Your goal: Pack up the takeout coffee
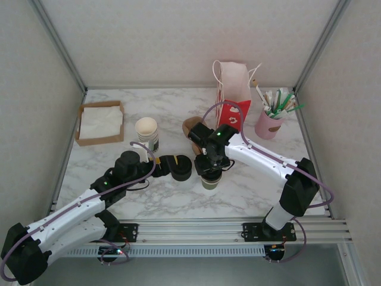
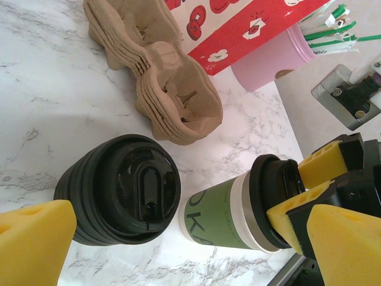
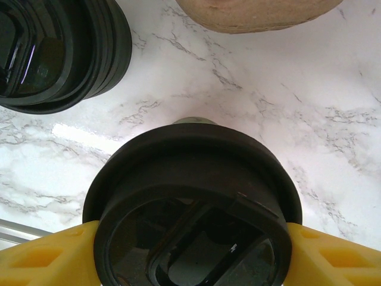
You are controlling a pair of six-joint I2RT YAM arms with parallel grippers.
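A: Right claw?
B: Right gripper (image 1: 209,167) is clamped on the takeout coffee (image 1: 211,182). The right wrist view has 2 yellow pads (image 3: 41,257) pressed to the rim of the black lid (image 3: 190,196), 1 on each side. The left wrist view shows the same pinch on the lid, above the cup's white collar.

A: Where is the cup?
B: Mid-table, toward the near edge, upright. A green band with dark lettering runs below the lid. It is just right of the lid stack (image 1: 180,168), with a narrow strip of marble between them. The brown pulp carriers (image 1: 191,126) lie just behind it. Cannot tell whether its base rests on the table (image 1: 238,190) or hangs just above.

A: Left claw?
B: Left gripper (image 1: 165,159) is released, jaws spread wide, nothing between them. It is raised, close beside the lid stack on the left, pointing at it. Its 2 yellow fingers (image 2: 33,247) frame the bottom corners of the left wrist view.

A: Surroundings?
B: Lidless cup stack (image 1: 147,132) stands behind the left gripper. Cardboard tray (image 1: 98,141) of white napkins (image 1: 101,121) sits far left. Red-and-white paper bag (image 1: 233,98) stands upright at the back. Pink cup (image 1: 268,125) of straws (image 1: 278,101) is to its right, near the wall.
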